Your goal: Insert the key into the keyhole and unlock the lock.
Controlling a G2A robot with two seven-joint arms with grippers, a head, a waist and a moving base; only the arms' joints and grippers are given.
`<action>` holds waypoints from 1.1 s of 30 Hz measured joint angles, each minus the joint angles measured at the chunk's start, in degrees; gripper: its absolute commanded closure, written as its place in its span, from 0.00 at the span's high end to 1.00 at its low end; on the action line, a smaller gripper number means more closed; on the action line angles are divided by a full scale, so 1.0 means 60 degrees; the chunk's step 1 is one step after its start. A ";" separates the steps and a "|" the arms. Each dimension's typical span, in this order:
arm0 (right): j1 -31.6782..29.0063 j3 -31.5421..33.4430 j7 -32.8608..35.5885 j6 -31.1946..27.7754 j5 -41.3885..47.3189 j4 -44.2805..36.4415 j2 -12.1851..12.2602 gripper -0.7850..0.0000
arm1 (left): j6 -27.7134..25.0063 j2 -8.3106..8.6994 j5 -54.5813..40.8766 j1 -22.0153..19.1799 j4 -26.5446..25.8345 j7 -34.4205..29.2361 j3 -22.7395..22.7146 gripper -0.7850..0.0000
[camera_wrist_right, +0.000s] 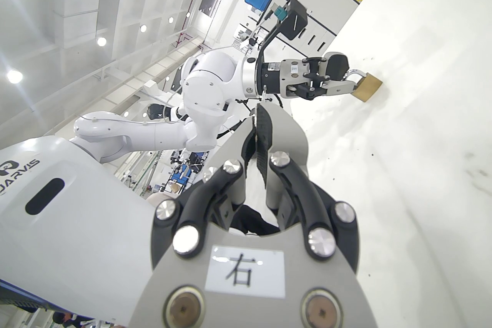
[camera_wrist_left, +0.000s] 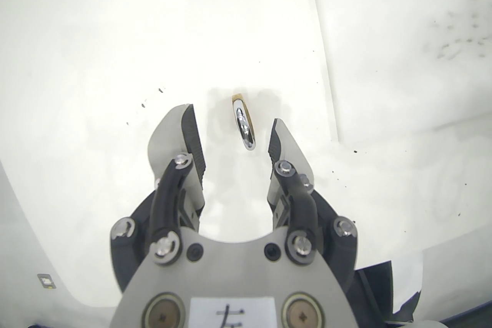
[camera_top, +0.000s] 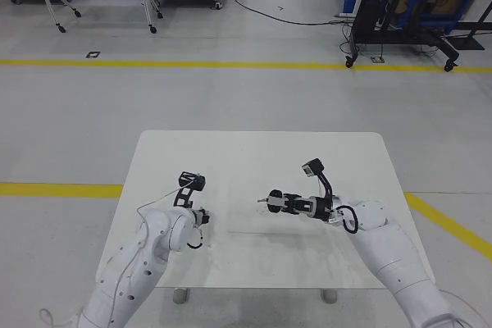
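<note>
A brass padlock [camera_wrist_left: 245, 131] with a chrome shackle stands on the white table [camera_top: 254, 156], seen from above in the left wrist view. My left gripper [camera_wrist_left: 232, 118] is open, its fingers either side of the shackle and apart from it. From the right wrist view, the padlock [camera_wrist_right: 368, 86] sits just beyond the left gripper [camera_wrist_right: 351, 81]. Over the middle of the table my right gripper [camera_top: 272, 201] is shut and points at the left arm. A thin small key [camera_top: 261, 199] sticks out of its tips. In its own view the right gripper [camera_wrist_right: 259, 112] has its pads pressed together, hiding the key.
The right gripper points toward the left one across a short gap of bare tabletop. The table's front edge [camera_top: 254, 287] runs close under both arms. Small dark specks [camera_wrist_left: 457, 45] mark the surface. Wheeled stands [camera_top: 402, 37] are far off on the floor.
</note>
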 measured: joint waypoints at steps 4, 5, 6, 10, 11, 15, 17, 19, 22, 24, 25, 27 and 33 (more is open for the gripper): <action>0.0000 0.0000 0.0000 0.0000 0.0000 0.0000 0.0000 0.00 | -0.0002 -0.0054 -0.0023 -0.0082 0.0198 0.0105 0.0082 0.00; 0.0000 0.0000 0.0000 0.0000 0.0000 0.0000 0.0000 0.00 | 0.0006 -0.0067 -0.0029 -0.0105 0.0233 0.0123 0.0104 0.00; 0.0000 0.0000 0.0000 0.0000 0.0000 0.0000 0.0000 0.00 | 0.0024 -0.0086 -0.0023 -0.0136 0.0274 0.0143 0.0137 0.00; 0.0000 0.0000 0.0000 0.0000 0.0000 0.0000 0.0000 0.00 | 0.0073 -0.0128 0.0273 -0.0205 0.0271 0.0249 0.0266 0.00; 0.0000 0.0000 0.0000 0.0000 0.0000 0.0000 0.0000 0.00 | 0.0067 -0.0134 0.0335 -0.0205 0.0243 0.0283 0.0281 0.00; 0.0000 0.0000 0.0000 0.0000 0.0000 0.0000 0.0000 0.00 | -0.0110 -0.0138 0.0542 -0.0145 0.0129 0.0315 0.0272 0.00; 0.0000 0.0000 0.0000 0.0000 0.0000 0.0000 0.0000 0.00 | -0.0251 -0.0131 0.0682 -0.0105 0.0064 0.0329 0.0273 0.00; 0.0000 0.0000 0.0000 0.0000 0.0000 0.0000 0.0000 0.00 | -0.0384 -0.0126 0.0761 -0.0041 -0.0023 0.0396 0.0246 0.00; 0.0000 0.0000 0.0000 0.0000 0.0000 0.0000 0.0000 0.00 | -0.0647 -0.0121 0.0757 0.0043 -0.0065 0.0340 0.0227 0.00; 0.0000 0.0000 0.0000 0.0000 0.0000 0.0000 0.0000 0.00 | -0.0822 -0.0120 0.0769 0.0048 -0.0027 0.0194 0.0233 0.00; 0.0000 0.0000 0.0000 0.0000 0.0000 0.0000 0.0000 0.00 | -0.0862 -0.0122 0.0823 0.0044 -0.0005 0.0126 0.0235 0.00; 0.0000 0.0000 0.0000 0.0000 0.0000 0.0000 0.0000 0.00 | -0.0865 -0.0131 0.0945 0.0045 0.0009 0.0052 0.0254 0.00; 0.0000 0.0000 0.0000 0.0000 0.0000 0.0000 0.0000 0.00 | -0.0815 -0.0181 0.1142 0.0003 0.0089 -0.0072 0.0322 0.00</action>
